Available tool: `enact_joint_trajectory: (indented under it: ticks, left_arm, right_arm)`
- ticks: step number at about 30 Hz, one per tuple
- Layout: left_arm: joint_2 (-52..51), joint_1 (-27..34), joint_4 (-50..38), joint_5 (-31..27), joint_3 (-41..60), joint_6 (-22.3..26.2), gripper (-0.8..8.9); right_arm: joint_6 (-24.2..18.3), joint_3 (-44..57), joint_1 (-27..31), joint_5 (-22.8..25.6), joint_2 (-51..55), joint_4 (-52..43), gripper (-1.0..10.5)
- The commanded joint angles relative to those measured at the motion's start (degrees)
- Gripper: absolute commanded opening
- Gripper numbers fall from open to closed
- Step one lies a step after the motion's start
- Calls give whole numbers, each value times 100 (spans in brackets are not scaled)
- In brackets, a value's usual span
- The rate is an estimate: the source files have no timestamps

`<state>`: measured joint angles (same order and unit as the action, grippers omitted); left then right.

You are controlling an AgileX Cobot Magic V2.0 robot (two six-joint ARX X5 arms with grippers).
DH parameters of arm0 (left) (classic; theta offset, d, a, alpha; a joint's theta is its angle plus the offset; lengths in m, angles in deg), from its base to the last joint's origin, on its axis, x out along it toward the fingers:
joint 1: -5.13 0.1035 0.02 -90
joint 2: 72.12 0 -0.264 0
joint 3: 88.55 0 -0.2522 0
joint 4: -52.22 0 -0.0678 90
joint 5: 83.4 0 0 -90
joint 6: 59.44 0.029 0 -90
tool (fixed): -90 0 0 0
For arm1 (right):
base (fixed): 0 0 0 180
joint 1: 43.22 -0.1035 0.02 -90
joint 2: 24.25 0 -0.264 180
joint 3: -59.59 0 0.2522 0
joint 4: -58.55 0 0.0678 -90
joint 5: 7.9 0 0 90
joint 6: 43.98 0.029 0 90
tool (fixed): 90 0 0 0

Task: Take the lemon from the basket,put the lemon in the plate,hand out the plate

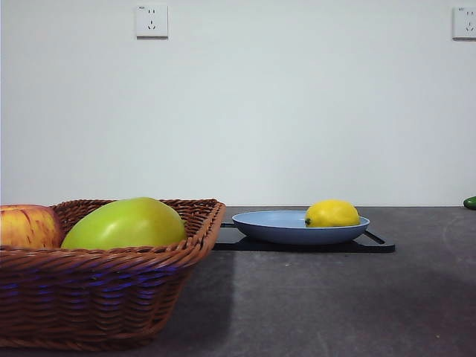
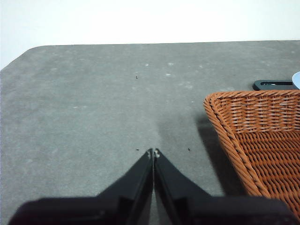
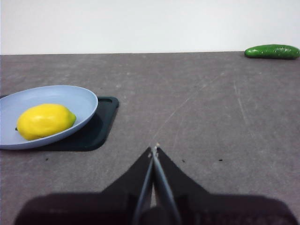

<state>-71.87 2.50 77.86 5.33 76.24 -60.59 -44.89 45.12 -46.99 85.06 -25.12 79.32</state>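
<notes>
The yellow lemon [image 1: 332,213] lies in the light blue plate [image 1: 268,223], which rests on a flat black tray [image 1: 375,242] at mid table. In the right wrist view the lemon [image 3: 44,120] sits in the plate [image 3: 70,96] off to one side of my right gripper [image 3: 154,149], which is shut and empty over bare table. The brown wicker basket [image 1: 97,290] stands near at the left. My left gripper [image 2: 153,152] is shut and empty over the table beside the basket's corner [image 2: 225,101]. Neither arm shows in the front view.
The basket holds a large yellow-green fruit [image 1: 125,223] and a red-yellow apple [image 1: 27,226]. A green cucumber [image 3: 272,51] lies at the far right table edge; it also shows in the front view [image 1: 470,201]. A white wall stands behind the table.
</notes>
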Motion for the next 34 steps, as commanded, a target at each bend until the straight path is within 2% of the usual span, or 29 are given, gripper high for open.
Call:
enact_joint_trajectory:
  ticks: [1, 5, 34]
  left_arm:
    - [-17, 20, -24, 4, 15, -37, 8]
    - [-17, 20, -24, 4, 15, -37, 8]
    - [-17, 20, -24, 7, 15, -37, 8]
  right_arm:
    - [61, 24, 2, -15, 92, 28, 2]
    - [107, 24, 0, -7, 83, 278, 2]
    - [140, 24, -4, 35, 83, 243, 2]
